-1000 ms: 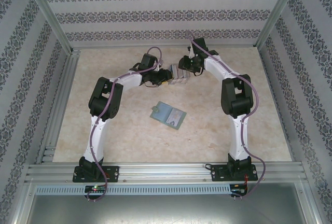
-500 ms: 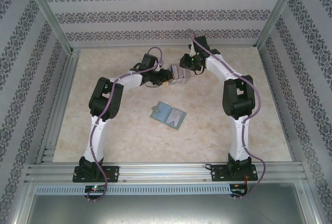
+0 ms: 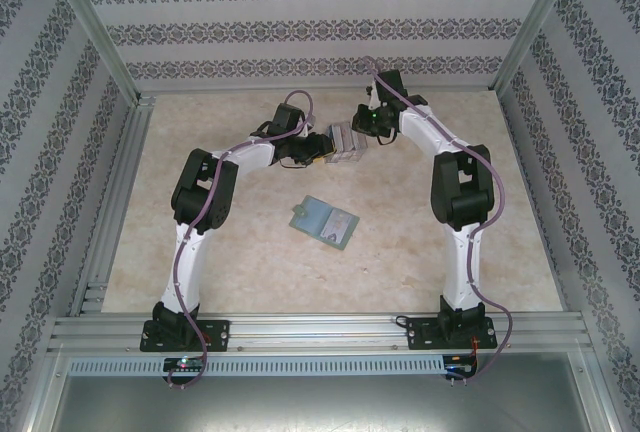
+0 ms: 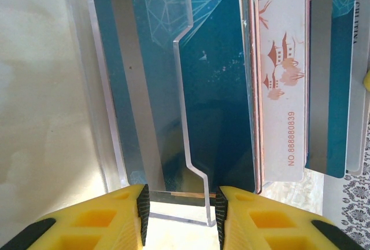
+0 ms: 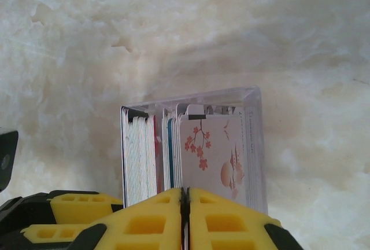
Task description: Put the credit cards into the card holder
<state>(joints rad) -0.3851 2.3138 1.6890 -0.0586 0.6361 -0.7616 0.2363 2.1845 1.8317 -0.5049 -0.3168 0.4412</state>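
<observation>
Your left pincer (image 4: 180, 203) clamps the clear stand (image 4: 81, 36), steadying the credit cards (image 4: 219, 88) ahead. Shut right pincer (image 5: 184, 195), cards just ahead; hold unclear.

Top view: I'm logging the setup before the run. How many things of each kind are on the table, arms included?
Robot arms: 2 (left arm, right arm)
Card holder: 1
Clear stand: 1
Credit card bundle: 1, single cards too tightly packed to count
Total: 5
</observation>
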